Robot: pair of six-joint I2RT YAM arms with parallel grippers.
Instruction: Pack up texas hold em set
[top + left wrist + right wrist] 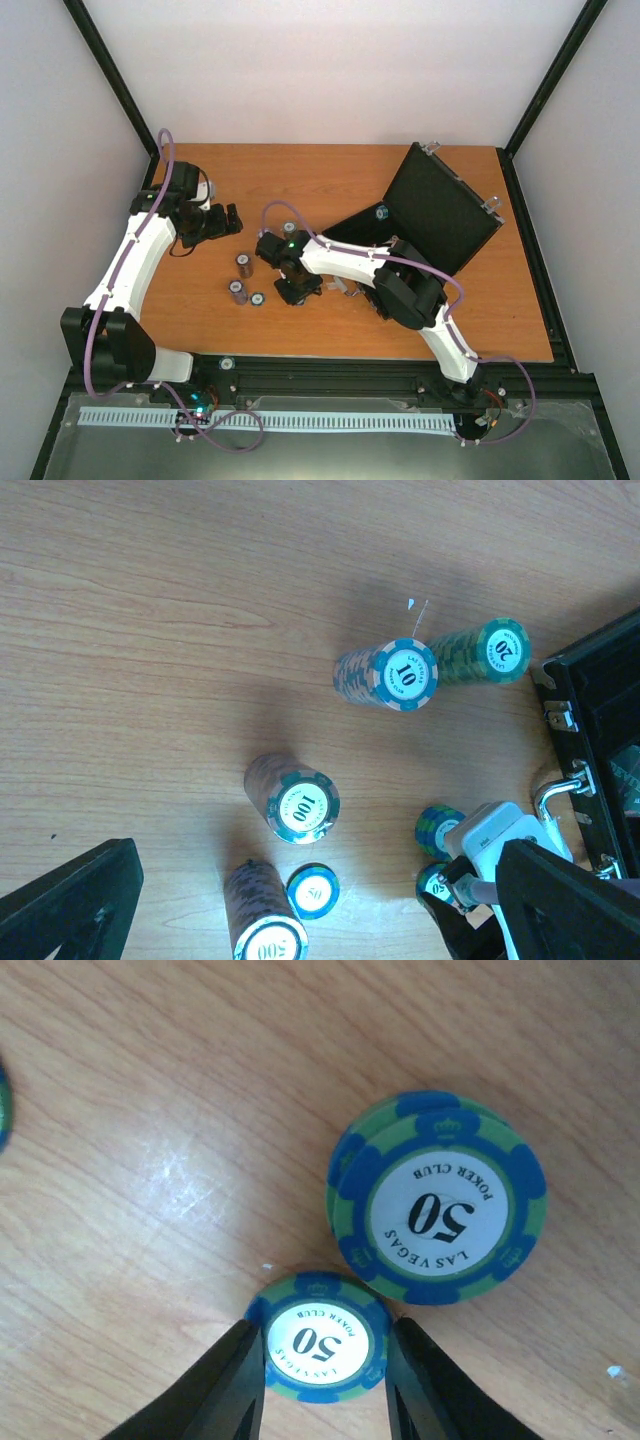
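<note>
- Wooden bench (400,330): carries the poker set.
- Flat black rectangular case with silver fittings (440,205): stands open at the far right of the bench.
- Right gripper (322,1345): closed on a blue-and-green poker chip marked 50 (318,1352), with one finger against each side of its rim. The piece sits flat on the bench, left of the case. Whether it is a single chip or a short stack cannot be told.
- Taller blue-and-green stack marked 50 (437,1200): stands upright just beside the gripped piece, apart from it.
- Left gripper (225,222): jaws spread wide, holding nothing, positioned over the left part of the bench, well apart from the case.
- Stack marked 10 (405,675) and green stack marked 20 (500,650): stand just beside each other, near a corner of the case.
- Stack marked 100 (303,805) and stack marked 500 (268,945): upright at mid-bench.
- Loose blue 50 chip (312,890): lies flat just beside the stack marked 500.
</note>
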